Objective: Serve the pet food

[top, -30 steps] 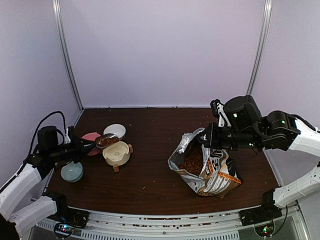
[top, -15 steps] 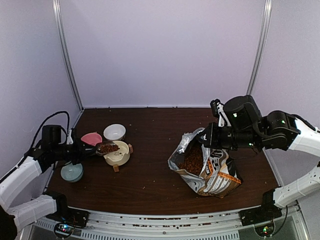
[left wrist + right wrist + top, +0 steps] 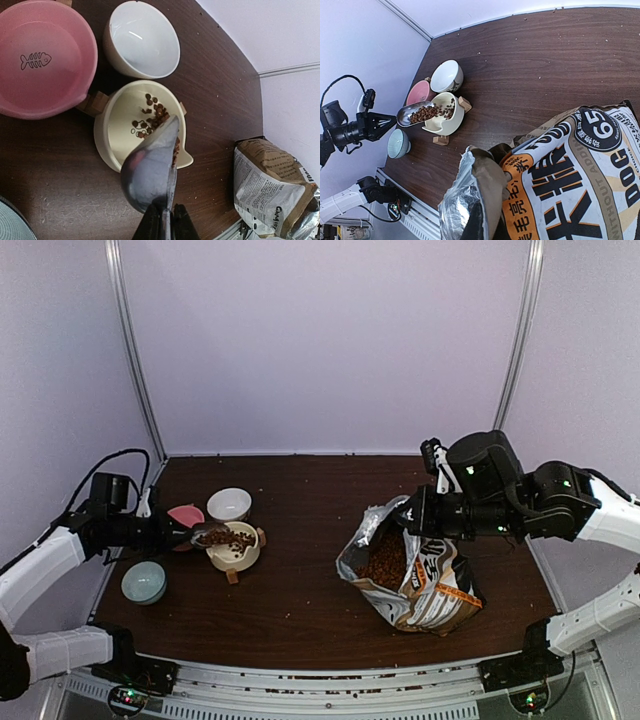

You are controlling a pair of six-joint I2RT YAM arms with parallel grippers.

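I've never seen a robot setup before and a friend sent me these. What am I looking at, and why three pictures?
Two robot arms stand at the near edge of a table. One picture comes from a fixed camera above and behind them; the other two come from a camera on each wrist. The left gripper is clamped on the handle of a metal scoop, tipped over a cream bowl with some kibble in it. Nearby sit a pink bowl, a white bowl and a pale blue bowl. The right gripper grips the open rim of a pet food bag, with more kibble inside.
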